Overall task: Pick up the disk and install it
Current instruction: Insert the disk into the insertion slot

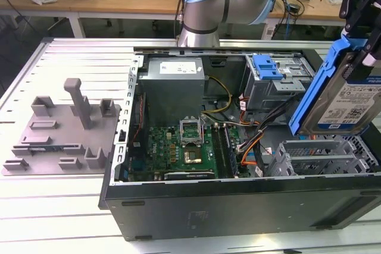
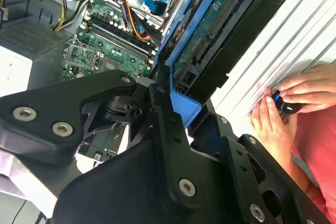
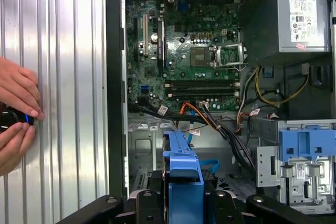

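**Exterior view.** My arm stands over the open computer case, which lies on the slatted metal table. The jaws are closed on the disk, gripping it by its blue carrier rail. The disk hangs tilted, label toward the camera, at the exterior view's right. It is above the grey drive bay in the near corner of the case and not seated in it. Deeper in the case I note the blue ribbed latch on its metal cage, the power supply and the motherboard. The grey fixture tray sits on the table outside the case, at the exterior view's left, well apart from the disk.

**Wrist views.** In the second wrist view the black jaws flank the disk, whose circuit-board underside shows within the blue rail. In the first wrist view I see the rail end-on, with the motherboard beyond. In both wrist views a person's hands rest on a small black knob on the table beside the case.
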Motion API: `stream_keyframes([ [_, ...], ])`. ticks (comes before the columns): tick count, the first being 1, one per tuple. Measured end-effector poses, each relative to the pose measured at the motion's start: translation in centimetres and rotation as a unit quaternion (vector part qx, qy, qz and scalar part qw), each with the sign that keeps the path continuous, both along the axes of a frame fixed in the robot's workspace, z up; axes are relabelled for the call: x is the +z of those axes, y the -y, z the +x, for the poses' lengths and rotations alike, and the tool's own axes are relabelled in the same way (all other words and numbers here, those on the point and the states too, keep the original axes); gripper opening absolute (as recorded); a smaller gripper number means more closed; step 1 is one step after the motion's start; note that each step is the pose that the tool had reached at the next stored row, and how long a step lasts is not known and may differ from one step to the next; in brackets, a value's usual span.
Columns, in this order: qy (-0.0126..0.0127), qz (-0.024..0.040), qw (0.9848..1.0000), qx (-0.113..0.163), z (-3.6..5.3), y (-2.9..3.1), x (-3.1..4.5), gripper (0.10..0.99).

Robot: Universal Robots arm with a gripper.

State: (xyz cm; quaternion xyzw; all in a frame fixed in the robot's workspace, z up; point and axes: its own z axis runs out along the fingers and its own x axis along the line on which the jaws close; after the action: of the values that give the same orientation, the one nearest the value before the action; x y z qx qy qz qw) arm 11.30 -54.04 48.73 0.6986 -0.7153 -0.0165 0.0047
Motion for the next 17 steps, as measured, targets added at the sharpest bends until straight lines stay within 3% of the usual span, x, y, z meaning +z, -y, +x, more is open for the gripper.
stream_keyframes([
  [17, 0.0000, -0.0001, 1.0000, 0.007, 0.26, 0.02, -0.47, 0.369],
])
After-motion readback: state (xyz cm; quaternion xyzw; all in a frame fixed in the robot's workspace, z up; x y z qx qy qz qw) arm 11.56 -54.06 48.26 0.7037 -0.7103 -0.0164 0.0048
